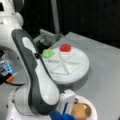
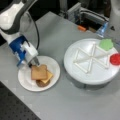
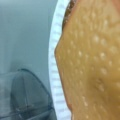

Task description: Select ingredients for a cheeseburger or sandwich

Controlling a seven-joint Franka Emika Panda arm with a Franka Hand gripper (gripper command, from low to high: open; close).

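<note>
**So the jaws are parked right at the toast's edge**

Basically the gripper [image 2: 34, 63] sits low over the small plate [image 2: 26, 80], at the upper-left corner of the top toast slice [image 2: 39, 72]. The stack runs from there toward a front view's lower right: cheese square [image 2: 48, 77] and patty [image 2: 41, 83] peeking out underneath. Jaw opening, that's wide. Lettuce leaf [image 2: 106, 44] and tomato disc [image 2: 115, 59] sit close together on the big divided tray [image 2: 75, 72].

Grey table [image 2: 75, 100] carries plate [image 2: 53, 63] and divided tray [image 2: 72, 65].
</note>
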